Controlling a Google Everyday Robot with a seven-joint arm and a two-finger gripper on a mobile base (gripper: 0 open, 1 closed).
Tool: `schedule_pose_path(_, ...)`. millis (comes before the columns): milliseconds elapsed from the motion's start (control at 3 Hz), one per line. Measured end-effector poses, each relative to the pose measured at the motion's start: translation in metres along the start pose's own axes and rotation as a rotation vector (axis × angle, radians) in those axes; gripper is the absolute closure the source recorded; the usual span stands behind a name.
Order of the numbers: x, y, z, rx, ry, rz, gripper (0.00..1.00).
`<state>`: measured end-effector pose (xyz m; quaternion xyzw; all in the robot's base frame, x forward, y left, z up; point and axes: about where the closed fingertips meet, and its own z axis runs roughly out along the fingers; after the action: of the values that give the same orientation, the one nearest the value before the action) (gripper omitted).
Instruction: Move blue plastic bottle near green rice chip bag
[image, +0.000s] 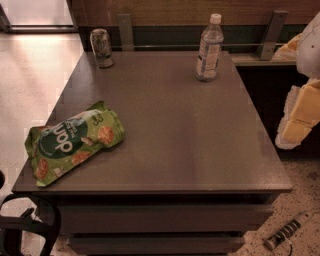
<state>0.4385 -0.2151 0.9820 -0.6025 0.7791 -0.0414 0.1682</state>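
Dark frame (27, 225): black curved piece at the lower left, in front of the counter; I cannot tell what it is.
Green rice chip bag (75, 142): one, lying flat on the counter near its front left corner. A dark green oval carries white letters that look like "dang", turned nearly upside down. Round orange chips are pictured around it.
Can (102, 47): one short metal drink can, upright at the back left corner. Its print is unreadable.
Counter (170, 130): brown-grey top with drawer fronts below its front edge.
Blue plastic bottle (209, 47): one, upright at the back of the counter, right of centre, well apart from the bag. It has a white cap and a pale label band whose writing is too small to read.
Between bottle and bag: only bare counter top; the can stands off to the back left of that line.
Gripper (300, 117): white and yellowish, at the right edge, off the counter's right side and apart from the bottle. It is open.
Power strip (289, 231): one, on the speckled floor at the lower right.
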Motion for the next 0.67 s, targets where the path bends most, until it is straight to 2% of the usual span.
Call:
schedule_pose_path(333, 0.000, 0.000, 0.000, 0.000, 0.000, 0.000, 0.00)
schedule_pose_path(667, 0.006, -0.018, -0.002, 0.038, -0.029, 0.020, 0.00)
